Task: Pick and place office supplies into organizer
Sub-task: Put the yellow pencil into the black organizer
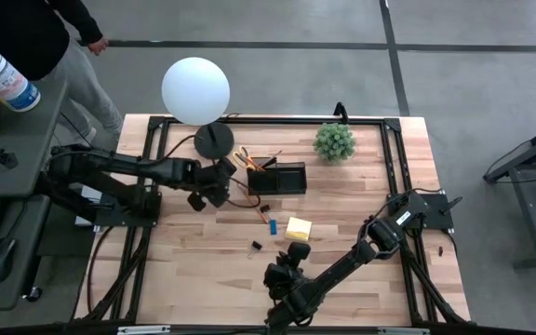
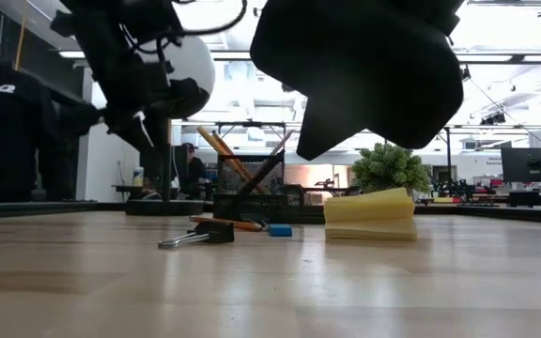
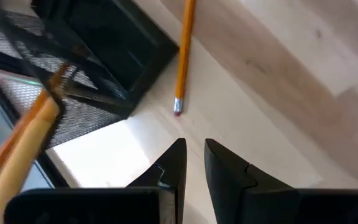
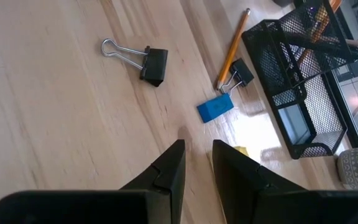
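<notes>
From above, the left gripper [image 1: 220, 181] hangs just beside the black organizer [image 1: 278, 178]; the right gripper [image 1: 284, 277] is near the sticky pad [image 1: 298, 228]. Left wrist view: jaws narrowly apart, empty, an orange pencil [image 3: 183, 55] ahead. Right wrist view: jaws narrowly apart, empty; binder clip [image 4: 138, 57] and blue eraser [image 4: 215, 108] lie ahead.

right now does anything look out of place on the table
Several supplies lie loose outside the organizer: an orange pencil, two binder clips, a blue eraser and the sticky-note pad.
</notes>
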`<state>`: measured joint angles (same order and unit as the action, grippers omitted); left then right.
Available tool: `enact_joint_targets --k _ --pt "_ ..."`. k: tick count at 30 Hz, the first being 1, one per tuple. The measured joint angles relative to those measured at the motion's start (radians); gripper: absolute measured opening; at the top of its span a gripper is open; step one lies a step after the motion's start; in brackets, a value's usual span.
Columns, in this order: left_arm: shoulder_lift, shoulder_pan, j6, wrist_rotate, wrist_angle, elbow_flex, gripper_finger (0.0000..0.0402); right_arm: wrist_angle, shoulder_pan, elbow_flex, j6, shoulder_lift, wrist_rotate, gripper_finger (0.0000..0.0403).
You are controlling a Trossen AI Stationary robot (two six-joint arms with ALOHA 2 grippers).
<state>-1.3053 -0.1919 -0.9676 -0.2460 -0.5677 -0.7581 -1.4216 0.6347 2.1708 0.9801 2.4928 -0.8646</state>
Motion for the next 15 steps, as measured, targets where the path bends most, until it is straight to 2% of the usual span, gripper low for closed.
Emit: enact_joint_targets --k 3,8,12,15 --pt "-0.054 -0.023 -0.044 -0.008 -0.032 -0.007 0.0045 0.006 -0.006 0.0 -0.005 0.0 0.001 0.0078" --pt "-0.149 -0.054 -0.058 -0.031 -0.115 -0.085 0.0024 0.023 -0.009 0.0 -0.016 0.0 0.002 0.0078" --pt "-0.178 -0.066 -0.084 -0.019 -0.087 -0.136 0.0003 0.028 -0.013 0.0 -0.016 0.0 0.006 0.0078" --pt "-0.18 -0.062 -0.086 -0.01 -0.04 -0.14 0.0008 0.03 -0.013 0.0 -0.016 0.0 0.008 0.0078"
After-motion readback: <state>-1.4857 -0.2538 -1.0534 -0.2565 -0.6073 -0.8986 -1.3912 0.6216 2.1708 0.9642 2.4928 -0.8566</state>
